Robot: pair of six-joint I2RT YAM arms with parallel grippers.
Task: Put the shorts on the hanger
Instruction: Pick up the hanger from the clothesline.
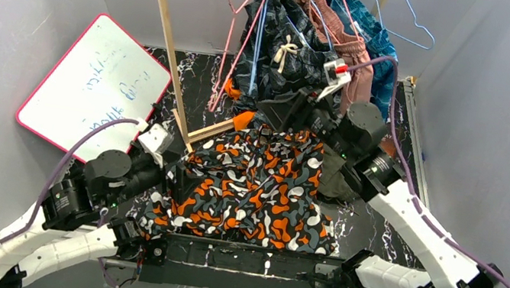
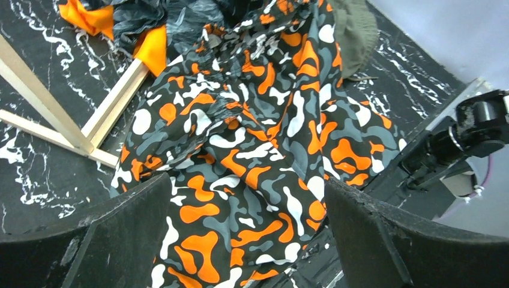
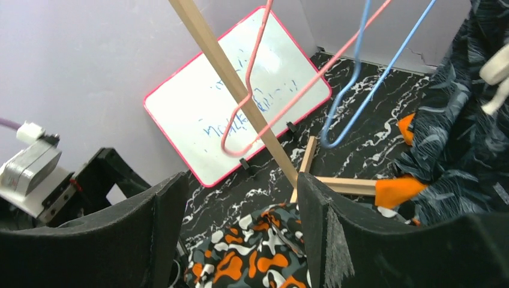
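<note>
The camouflage shorts [image 1: 253,182] lie rumpled on the black marble table between the arms. They also show in the left wrist view [image 2: 252,138] and the right wrist view [image 3: 252,258]. My left gripper [image 1: 173,175] is open and empty, held well above the shorts' left part [image 2: 246,186]. My right gripper [image 1: 286,112] is open and empty above the shorts' far edge [image 3: 240,180]. A light-blue wire hanger [image 1: 413,22] hangs on the rail at the back right. Another blue hanger [image 1: 258,44] hangs further left, and it also shows in the right wrist view [image 3: 383,75].
A wooden clothes rack [image 1: 174,46] stands at the back, with its base [image 2: 90,129] by the shorts. Pink hangers [image 1: 234,25], navy drawstring shorts [image 1: 290,49] and other clothes hang on it. Olive shorts [image 1: 336,176] lie under the right arm. A whiteboard [image 1: 95,84] leans at the left.
</note>
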